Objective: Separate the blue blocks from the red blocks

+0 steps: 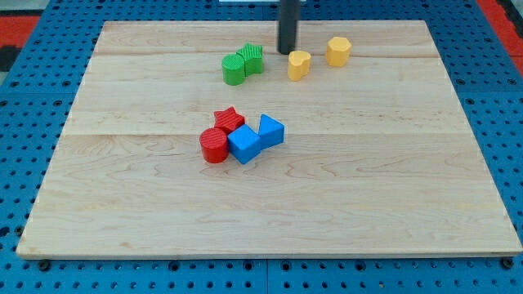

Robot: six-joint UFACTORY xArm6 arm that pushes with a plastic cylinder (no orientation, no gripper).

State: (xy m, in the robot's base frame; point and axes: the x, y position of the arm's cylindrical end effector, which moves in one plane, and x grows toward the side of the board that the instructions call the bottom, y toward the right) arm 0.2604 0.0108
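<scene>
Blocks sit in two loose groups on the wooden board (368, 204). Near the middle, a little toward the view's left, four of them press together: a red star block (229, 120) at the back, a red cylinder (214, 146) in front of it, a blue cube (244, 144) touching the cylinder's right side, and a second blue block (271, 131) just beside that, toward the view's right. The cluster's long axis runs roughly left to right, rising slightly toward the right end. Both blue blocks are turned so a corner points toward the view's bottom edge. The reds have ribbed sides; the blues look smooth and bright.

Closer to the board's top edge stand a green cylinder (234, 69) and a green star-like block (252, 59), touching, and to their right a yellow heart-like block (299, 64) and a yellow hexagonal block (338, 51), slightly apart.

My tip (287, 52) rests between the greens and the yellow heart, just beside the heart, well apart from the red and blue cluster. It is a plain dark rod with no claw, so nothing is grasped.

Board is pale wood with visible planks, lying on a blue perforated table (33, 106).
</scene>
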